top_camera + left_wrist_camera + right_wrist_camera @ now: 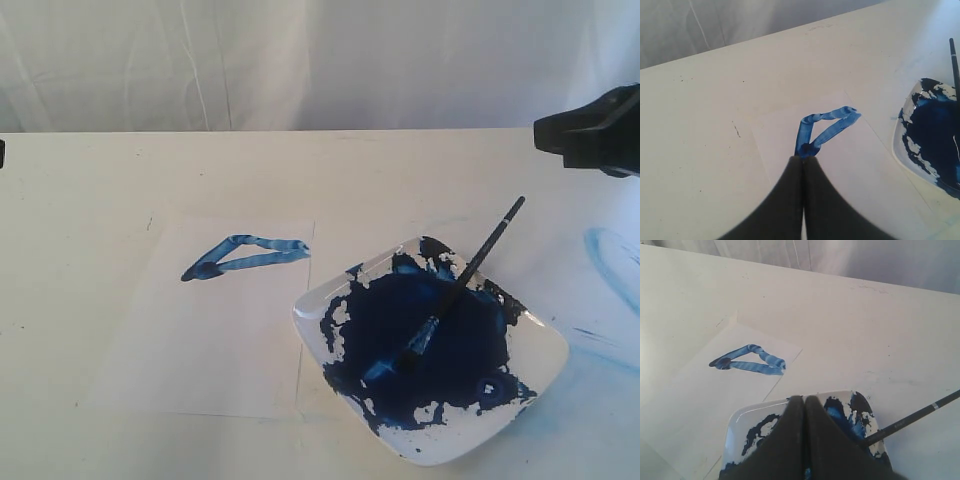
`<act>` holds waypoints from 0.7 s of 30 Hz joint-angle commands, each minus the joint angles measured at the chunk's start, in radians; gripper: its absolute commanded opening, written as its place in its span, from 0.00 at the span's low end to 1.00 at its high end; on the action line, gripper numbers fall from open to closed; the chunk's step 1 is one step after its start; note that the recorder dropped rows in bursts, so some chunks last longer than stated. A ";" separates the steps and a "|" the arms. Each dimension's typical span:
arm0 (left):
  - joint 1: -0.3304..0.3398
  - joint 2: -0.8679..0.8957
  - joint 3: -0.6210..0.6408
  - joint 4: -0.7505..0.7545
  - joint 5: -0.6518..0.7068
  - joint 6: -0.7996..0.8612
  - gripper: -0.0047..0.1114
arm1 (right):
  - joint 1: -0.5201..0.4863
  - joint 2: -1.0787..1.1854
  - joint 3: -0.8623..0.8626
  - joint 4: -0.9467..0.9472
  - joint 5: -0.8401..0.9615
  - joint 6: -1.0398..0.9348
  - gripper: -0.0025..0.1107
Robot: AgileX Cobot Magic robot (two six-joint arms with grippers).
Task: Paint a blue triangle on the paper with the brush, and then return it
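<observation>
Both the left claw (803, 159) and right claw (804, 398) are closed, empty; the brush (452, 293) lies across the plate (545, 347), handle toward the nearer right claw.

Left hand (803, 160) high above the table, both dark fingers pressed together with nothing between them. The tips sit well away from the blue triangle (825, 127), on the side of its darker pointed end. The white square plate (901, 145), smeared with dark-blue paint, is cut off at the frame edge. The brush (954, 65) shows only its black handle, above the plate. Cream surface (715, 100), white cloth (715, 20) behind.
</observation>
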 commanded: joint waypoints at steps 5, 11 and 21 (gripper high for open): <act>-0.006 -0.007 -0.001 -0.011 0.017 -0.010 0.04 | 0.004 -0.007 0.007 0.005 0.000 -0.010 0.02; -0.006 -0.007 -0.001 -0.011 0.017 -0.010 0.04 | 0.008 -0.007 0.007 0.005 -0.004 -0.010 0.02; -0.006 -0.007 -0.001 -0.011 0.017 -0.010 0.04 | 0.008 -0.321 0.008 -0.004 -0.006 0.184 0.02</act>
